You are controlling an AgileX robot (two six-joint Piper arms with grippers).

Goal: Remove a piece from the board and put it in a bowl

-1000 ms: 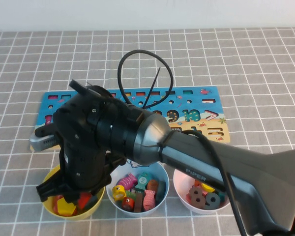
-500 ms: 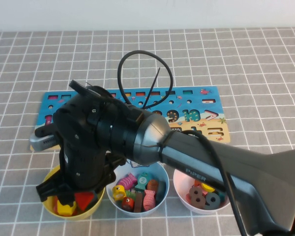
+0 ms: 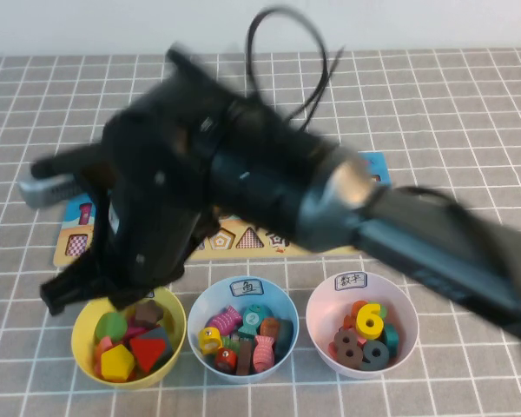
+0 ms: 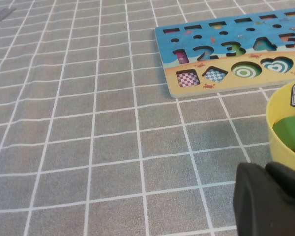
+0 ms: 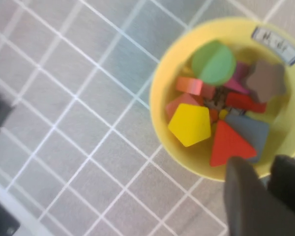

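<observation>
The tabletop (image 3: pixel 469 113) is covered with a grey cloth with a white grid, and behind it there is a plain white wall. The red triangle (image 3: pixel 148 351) is small and flat, and it lies inside the yellow bowl (image 3: pixel 87 347), touching a yellow pentagon (image 3: pixel 115 361) and a grey-blue block (image 5: pixel 255 130). This bowl has a white handwritten label (image 5: pixel 278 39) at its rim. There are three bowls in a row on the near side of the board (image 4: pixel 226 54): the yellow one, a light blue one (image 3: pixel 243 326) and a pale pink one (image 3: pixel 359 323). The board is blue and sandy-tan, with several empty cutouts.

The right end effector (image 5: pixel 265 196) is above the near rim of the yellow bowl and holds nothing; its fingers stand only a little apart. The left end effector (image 4: pixel 270 201) is low over the tabletop, just beside the yellow bowl; I cannot tell how far it is open.
</observation>
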